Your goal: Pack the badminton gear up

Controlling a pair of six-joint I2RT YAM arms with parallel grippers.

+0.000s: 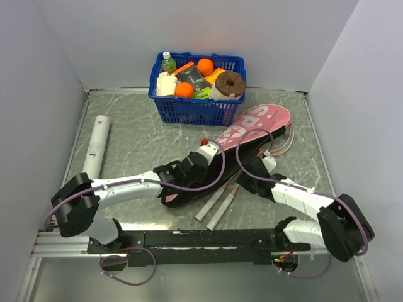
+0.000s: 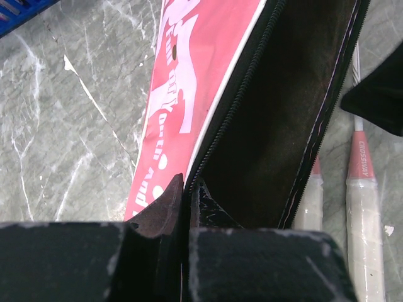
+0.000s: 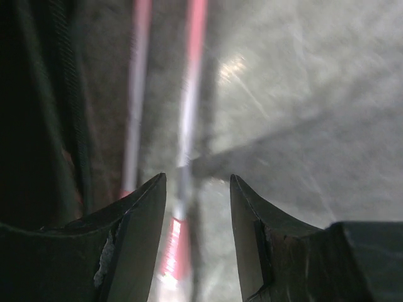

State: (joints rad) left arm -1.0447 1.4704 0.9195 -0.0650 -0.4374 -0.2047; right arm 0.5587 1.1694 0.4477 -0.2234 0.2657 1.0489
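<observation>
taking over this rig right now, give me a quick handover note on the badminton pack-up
Left hand: shut on the zip edge of the pink cover, holding it open.
Right hand: open, jaws either side of a racket shaft, not gripping.
Rackets: on the table by the cover's open side, handles toward the arms.
White tube: far left, untouched.
Done: cover opened.
Left: pack rackets and tube, zip shut. No shuttlecocks seen.

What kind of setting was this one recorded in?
Probably a staged robot test cell: a marble-patterned tabletop boxed in by plain white walls, two arms bolted to a rail, and laid-out props, a blue grocery basket and a pink racket cover.
</observation>
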